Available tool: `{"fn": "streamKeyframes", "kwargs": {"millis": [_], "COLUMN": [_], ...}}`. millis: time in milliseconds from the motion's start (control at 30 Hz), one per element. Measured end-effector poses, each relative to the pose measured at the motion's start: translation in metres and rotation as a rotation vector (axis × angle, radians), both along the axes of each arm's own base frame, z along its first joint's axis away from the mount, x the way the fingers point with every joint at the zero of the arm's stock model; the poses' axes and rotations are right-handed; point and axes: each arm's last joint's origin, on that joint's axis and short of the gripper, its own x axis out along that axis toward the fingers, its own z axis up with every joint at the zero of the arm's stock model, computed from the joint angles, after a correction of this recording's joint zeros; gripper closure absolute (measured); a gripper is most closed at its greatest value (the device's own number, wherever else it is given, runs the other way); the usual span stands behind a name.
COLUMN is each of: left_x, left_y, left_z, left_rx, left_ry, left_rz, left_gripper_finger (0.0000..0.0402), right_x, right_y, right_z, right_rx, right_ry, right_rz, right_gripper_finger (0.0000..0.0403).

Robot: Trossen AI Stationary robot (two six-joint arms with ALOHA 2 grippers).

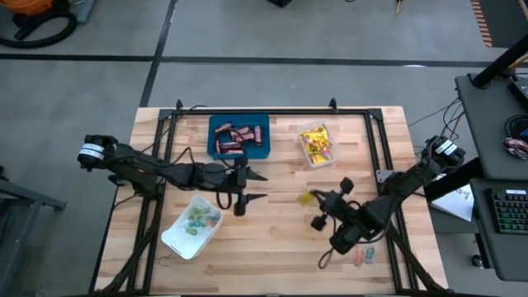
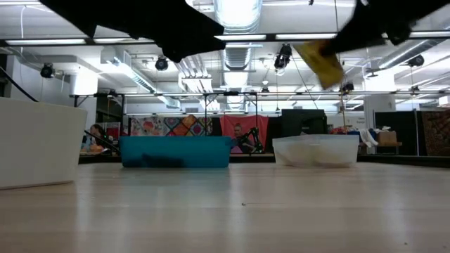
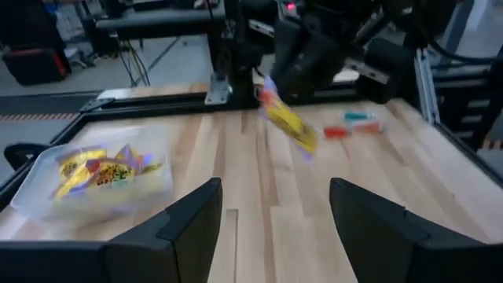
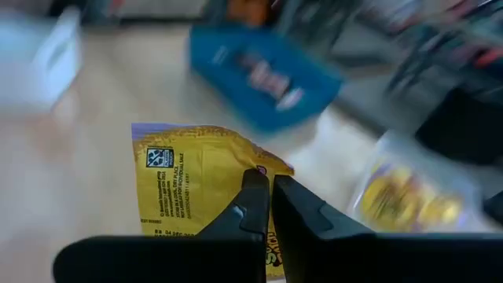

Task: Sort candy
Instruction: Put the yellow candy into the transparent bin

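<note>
Right pincer (image 1: 312,199): clamped on a square yellow candy packet (image 4: 198,182), lifted above the wooden bench (image 1: 272,247).
Left pincer (image 1: 257,187): spread wide, holding nothing.
Nearby: blue tray (image 1: 238,136), clear tray (image 1: 317,143), white tray (image 1: 191,225), loose pastel sweets (image 1: 364,256).

The wooden desk (image 1: 272,247) stands on a grey concrete floor (image 1: 289,33) with dark lines across it. At the right side there is a dark side table (image 1: 495,124) with a keyboard (image 1: 507,210). Beyond the desk, long ceiling lamps (image 2: 239,14) shine, and colourful panels (image 2: 183,126) hang at the far wall.
</note>
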Motion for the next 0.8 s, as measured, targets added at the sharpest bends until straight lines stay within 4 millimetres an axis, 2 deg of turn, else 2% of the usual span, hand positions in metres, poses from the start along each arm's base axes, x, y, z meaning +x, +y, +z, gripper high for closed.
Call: {"fn": "streamKeyframes", "kwargs": {"millis": [100, 233, 433, 567, 800], "left_x": [-0.003, -0.001, 0.024, 0.038, 0.054], "left_y": [0.0, 0.0, -0.003, -0.005, -0.006], "left_z": [-0.004, -0.004, -0.015, -0.026, -0.029], "left_rx": [-0.022, -0.044, -0.045, -0.04, -0.06], "left_ry": [-0.047, -0.09, -0.114, -0.124, -0.191], "left_rz": [0.003, 0.007, 0.009, 0.041, 0.048], "left_gripper_finger": [0.0183, 0.0183, 0.0183, 0.0183, 0.0183], "right_x": [0.009, 0.027, 0.053, 0.059, 0.06], "right_y": [-0.006, -0.015, -0.028, -0.031, -0.032], "right_z": [0.007, 0.014, 0.029, 0.035, 0.036], "right_rx": [-0.088, -0.117, -0.07, -0.1, -0.112], "right_ry": [-0.122, -0.177, -0.188, -0.19, -0.182], "right_rz": [-0.077, -0.127, -0.075, -0.062, -0.06], "right_gripper_finger": [0.0394, 0.0394, 0.0394, 0.0394, 0.0394]}}
